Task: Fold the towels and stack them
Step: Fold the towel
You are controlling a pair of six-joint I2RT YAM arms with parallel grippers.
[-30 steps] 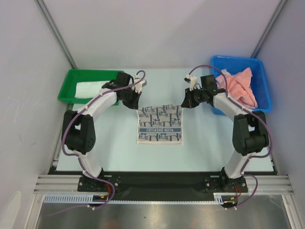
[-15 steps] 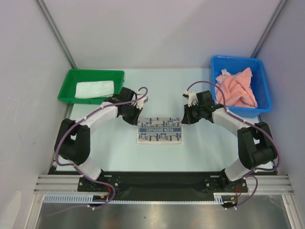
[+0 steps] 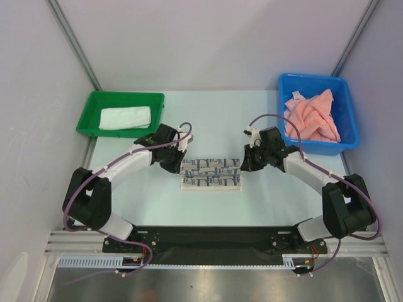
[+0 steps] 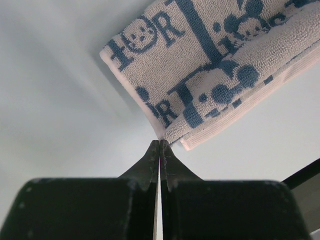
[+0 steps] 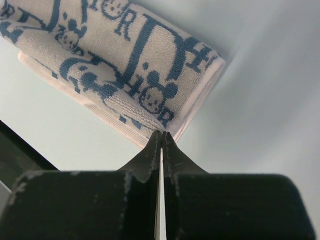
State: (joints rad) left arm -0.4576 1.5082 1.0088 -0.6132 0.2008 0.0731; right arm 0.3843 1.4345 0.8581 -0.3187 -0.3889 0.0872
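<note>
Patterned towel (image 3: pixel 211 174) lies folded at frame centre.
Left gripper (image 4: pixel 159 144) and right gripper (image 5: pixel 161 134) clench its ends; white towel (image 3: pixel 124 117) in upper-left tray (image 3: pixel 88 119), pink towels (image 3: pixel 310 116) in upper-right bin (image 3: pixel 350 119).

Far left on the pale table (image 3: pixel 214 113): a shallow green tray (image 3: pixel 88 121). Far right: a deeper blue bin (image 3: pixel 351 126), partly over the table's edge. Along the near edge, a metal rail (image 3: pixel 214 240). Grey walls (image 3: pixel 208 44) behind.

Left gripper (image 4: pixel 160 145), right gripper (image 5: pixel 161 135); both clamped
</note>
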